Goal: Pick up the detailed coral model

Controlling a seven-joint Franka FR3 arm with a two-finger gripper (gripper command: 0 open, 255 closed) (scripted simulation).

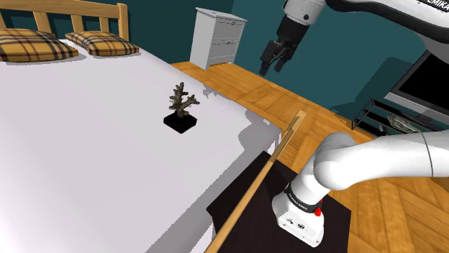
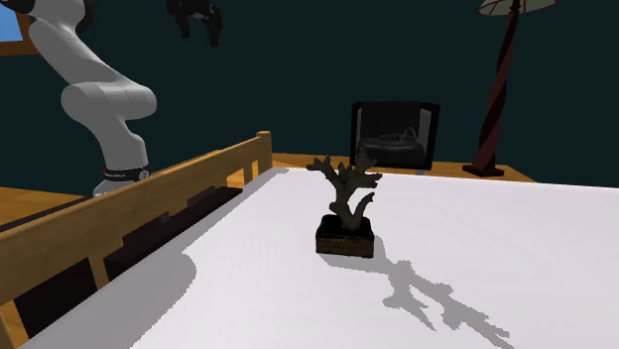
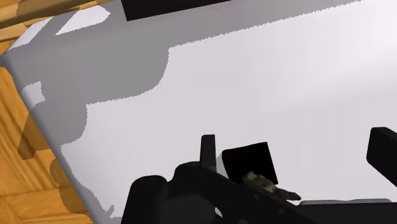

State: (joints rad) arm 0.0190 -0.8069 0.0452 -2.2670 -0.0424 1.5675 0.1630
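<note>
Wrist view has the jaws spread wide, pinching nothing, with one coral model [image 3: 270,184] on its dark square base lined up between them on the white bed [image 3: 286,76]. Shoulder view adds the height: the jaws hang high off the bed's edge, well apart from the coral. It also shows one white chest of drawers [image 1: 219,37] and, beyond the coral from the jaws, two plaid pillows [image 1: 101,43]. Second exterior view supplies one floor lamp [image 2: 504,89], far from the jaws.
</note>
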